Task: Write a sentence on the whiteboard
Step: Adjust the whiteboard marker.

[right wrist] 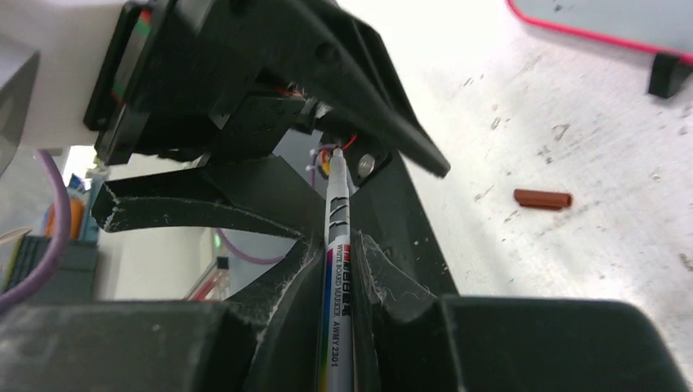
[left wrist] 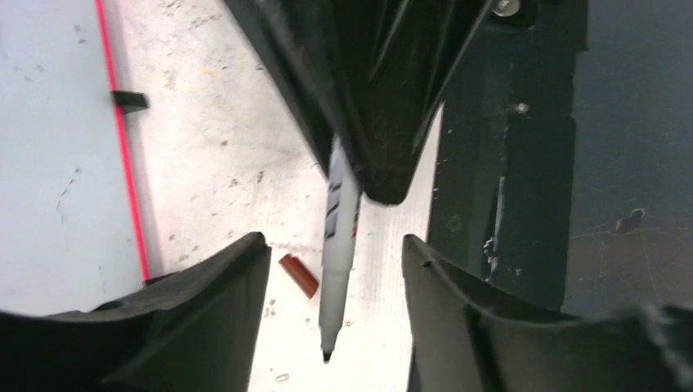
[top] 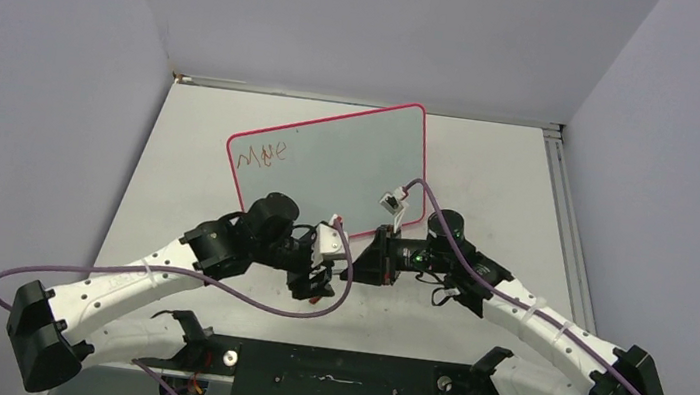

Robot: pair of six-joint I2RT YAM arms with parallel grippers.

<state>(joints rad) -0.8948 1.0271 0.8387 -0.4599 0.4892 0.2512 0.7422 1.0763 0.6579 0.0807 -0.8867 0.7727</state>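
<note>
Right end effector point(right wrist: 342, 242) clamped on marker point(right wrist: 337, 204). Left end effector point(left wrist: 335, 245) apart, fingers either side of marker's bare tip, not touching. Brown cap point(left wrist: 299, 275) on desk point(top: 490, 174) just beside. Whiteboard point(top: 362, 149) beyond both arms, mid-desk; sentence point(top: 264, 155) at its left end, few red-brown letters.

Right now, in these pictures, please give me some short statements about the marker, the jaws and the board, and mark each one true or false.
1. The right gripper holds the marker with its jaws shut. True.
2. The cap sits on the marker's tip. False: the cap lies on the table, and the tip is bare.
3. The left gripper has its jaws clamped on the marker. False: they stand open, one on each side of it.
4. The whiteboard carries red-brown writing. True.
</note>
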